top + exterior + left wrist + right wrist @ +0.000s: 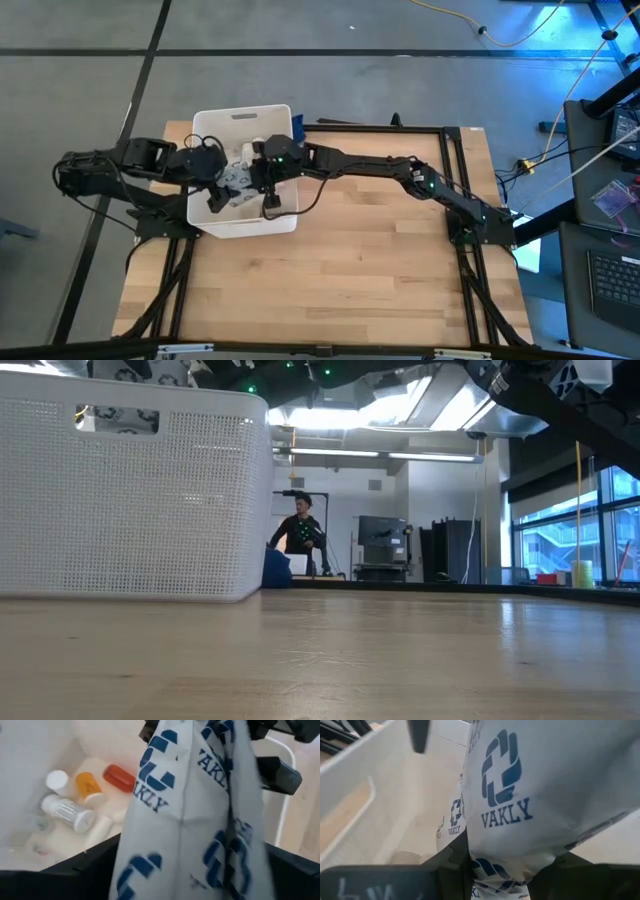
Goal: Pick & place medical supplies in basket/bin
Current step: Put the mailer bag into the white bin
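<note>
A white flat packet (190, 815) with blue logos hangs over the inside of the big white bin (245, 120), and my right gripper (500, 870) is shut on it. My left gripper (192, 867) reaches in from the table's left. It is open, with a finger on either side of the hanging packet; whether they touch it I cannot tell. On the bin's floor lie an orange pill bottle (89, 787), a red bottle (120, 777), white bottles (67, 812) and a white tube (102, 827). In the low view the packet shows above the bin's perforated wall (130, 490) and through its slot. My right gripper pinches the packet's gathered end (502, 860) between its two fingers. It comes from the table's right side, slanting a little downward. The packet hangs slack below the fingers (272, 767), clear of the supplies on the bin's floor.
The bin stands at the far left of the wooden table (340, 270); its handle slot (115, 420) faces the near side. Both arms meet over it. Bare wood lies to the near side and the right. A person (300, 535) stands far off in the room.
</note>
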